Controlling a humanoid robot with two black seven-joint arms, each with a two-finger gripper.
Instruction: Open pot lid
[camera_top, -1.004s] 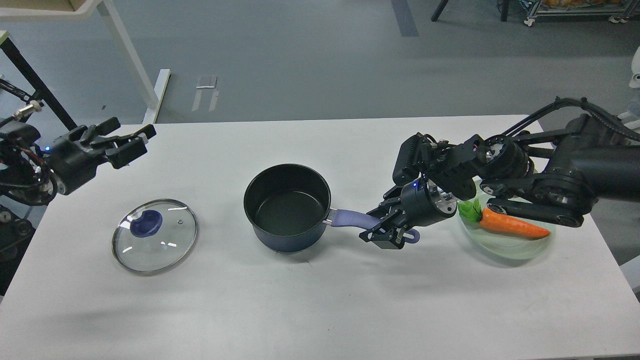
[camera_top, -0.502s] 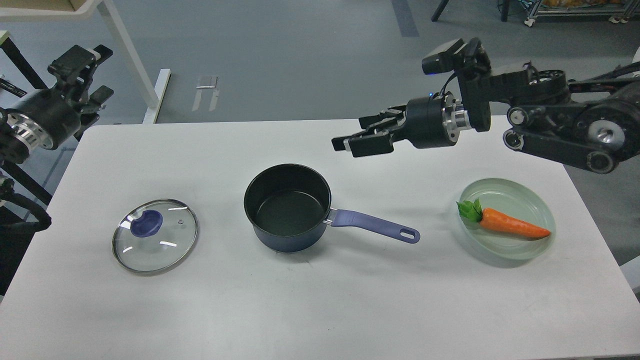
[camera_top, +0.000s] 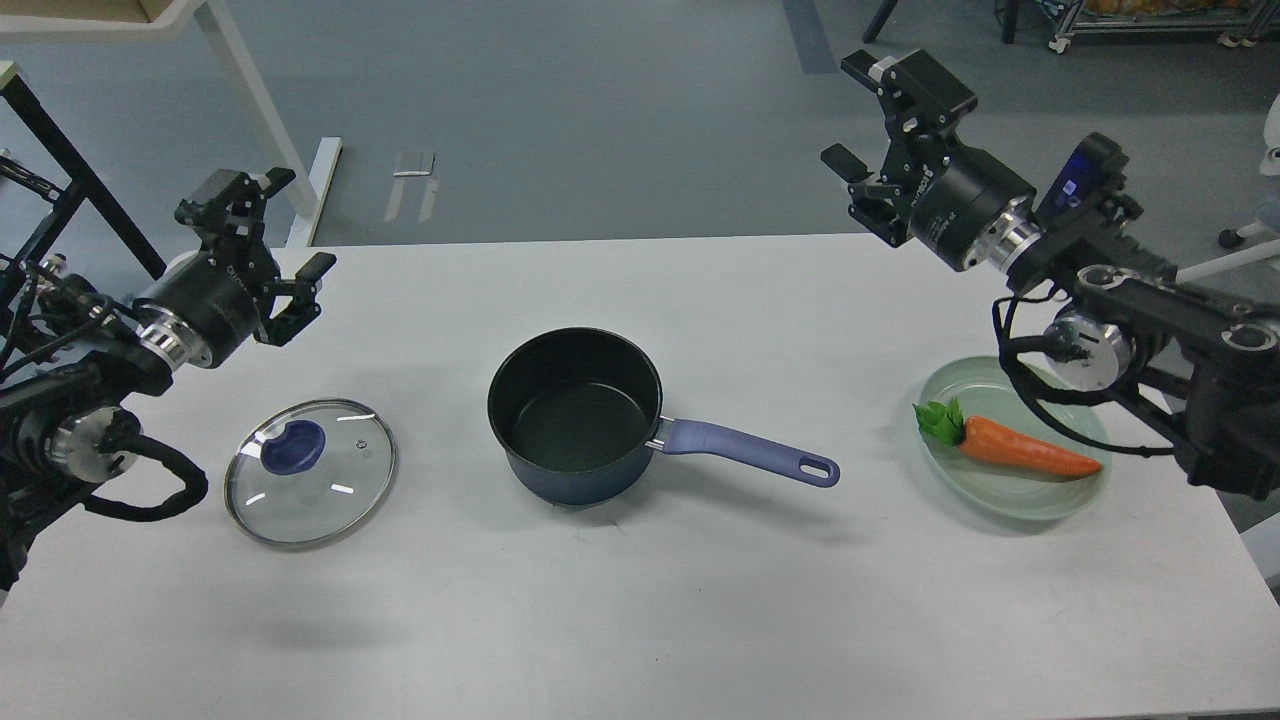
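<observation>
A dark blue pot (camera_top: 575, 415) stands open in the middle of the white table, its purple handle (camera_top: 745, 452) pointing right. The glass lid (camera_top: 310, 471) with a blue knob (camera_top: 292, 445) lies flat on the table to the pot's left, apart from it. My left gripper (camera_top: 270, 235) is open and empty, raised above the table's far left, behind the lid. My right gripper (camera_top: 868, 120) is open and empty, raised high past the table's far right edge, well away from the pot.
A pale green plate (camera_top: 1040, 500) holding a toy carrot (camera_top: 1025, 449) sits at the right of the table (camera_top: 640, 600). A white desk leg (camera_top: 255, 120) stands on the grey floor behind.
My right gripper let go of the pot handle, lifted and swung back to the far right. My left gripper rose and then settled behind the lid. Pot and lid have not moved.
</observation>
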